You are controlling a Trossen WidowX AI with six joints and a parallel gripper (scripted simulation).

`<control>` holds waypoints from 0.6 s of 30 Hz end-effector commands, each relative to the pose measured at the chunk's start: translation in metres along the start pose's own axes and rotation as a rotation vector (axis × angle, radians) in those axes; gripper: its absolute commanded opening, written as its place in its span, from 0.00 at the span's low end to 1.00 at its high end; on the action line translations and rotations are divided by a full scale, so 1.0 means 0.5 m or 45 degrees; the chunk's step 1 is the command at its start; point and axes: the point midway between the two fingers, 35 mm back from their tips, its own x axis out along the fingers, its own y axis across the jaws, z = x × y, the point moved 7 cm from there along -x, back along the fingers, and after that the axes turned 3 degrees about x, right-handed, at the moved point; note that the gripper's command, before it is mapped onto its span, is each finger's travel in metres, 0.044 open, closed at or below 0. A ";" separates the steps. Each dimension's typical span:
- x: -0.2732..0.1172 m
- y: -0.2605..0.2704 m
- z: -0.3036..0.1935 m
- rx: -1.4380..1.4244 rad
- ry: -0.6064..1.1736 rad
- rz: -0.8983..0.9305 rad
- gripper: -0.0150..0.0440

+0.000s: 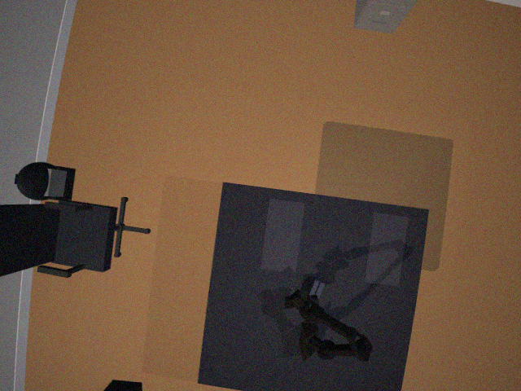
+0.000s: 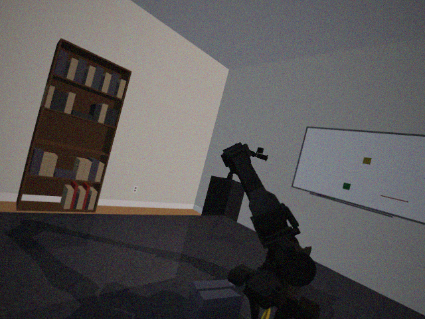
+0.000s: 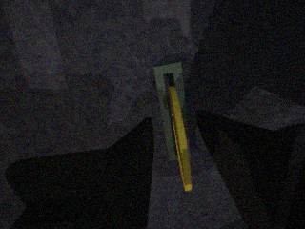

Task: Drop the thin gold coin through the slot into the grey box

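Observation:
The gold coin (image 2: pixel 265 313) (image 3: pixel 180 129) stands on edge in the dark-green holder (image 3: pixel 174 68), seen almost edge-on in the wrist view. My gripper (image 3: pixel 173 119) is open above the holder, with one dark fingertip on each side of the coin and a gap on both sides. In the exterior view the fingers run down to the bottom edge beside the coin, and their tips cannot be made out. The grey box (image 1: pixel 317 288) (image 2: pixel 219 304) stands close beside the gripper, with its slot showing as a dark line across the lid. In the top view the arm hides the coin and holder.
The dark table top (image 1: pixel 239 336) (image 2: pixel 137 222) carries the arm (image 1: pixel 336 323) (image 2: pixel 252 181), the box and the holder. The arm's shadow falls across it. A black monitor-like object, an office chair (image 1: pixel 84 235), a bookcase (image 2: pixel 77 133) and a whiteboard (image 2: pixel 329 154) stand beyond the table.

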 end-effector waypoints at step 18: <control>0.015 -0.001 -0.006 -0.017 0.008 -0.011 0.25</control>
